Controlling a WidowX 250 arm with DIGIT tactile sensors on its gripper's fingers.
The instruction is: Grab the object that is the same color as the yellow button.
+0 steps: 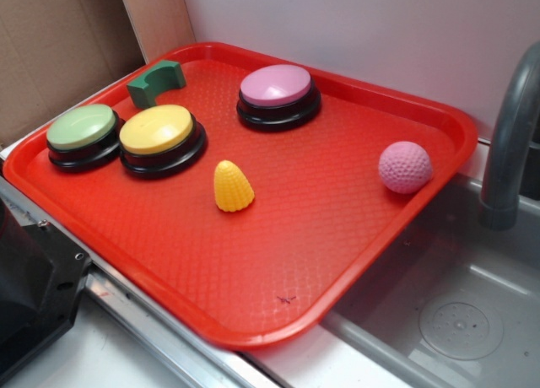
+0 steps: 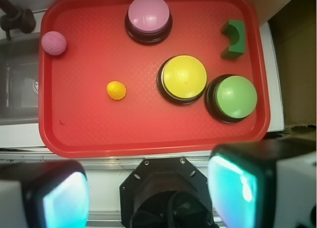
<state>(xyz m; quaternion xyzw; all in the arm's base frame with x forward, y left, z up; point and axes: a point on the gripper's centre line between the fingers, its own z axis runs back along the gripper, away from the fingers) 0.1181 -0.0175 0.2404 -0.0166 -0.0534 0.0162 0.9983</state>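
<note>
Hovering with its jaws apart, the gripper (image 2: 148,191) hasn't begun its approach, and must next descend onto the yellow corn cob (image 2: 116,90) ahead, slightly left.

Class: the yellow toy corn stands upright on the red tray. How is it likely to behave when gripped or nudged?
The corn looks like hard moulded plastic, so probably stiff and light. Its cone shape tapers upward, so pads closing near the tip might slip off. Standing on its base on the tray, a sideways nudge could tip it and let it roll.
</note>
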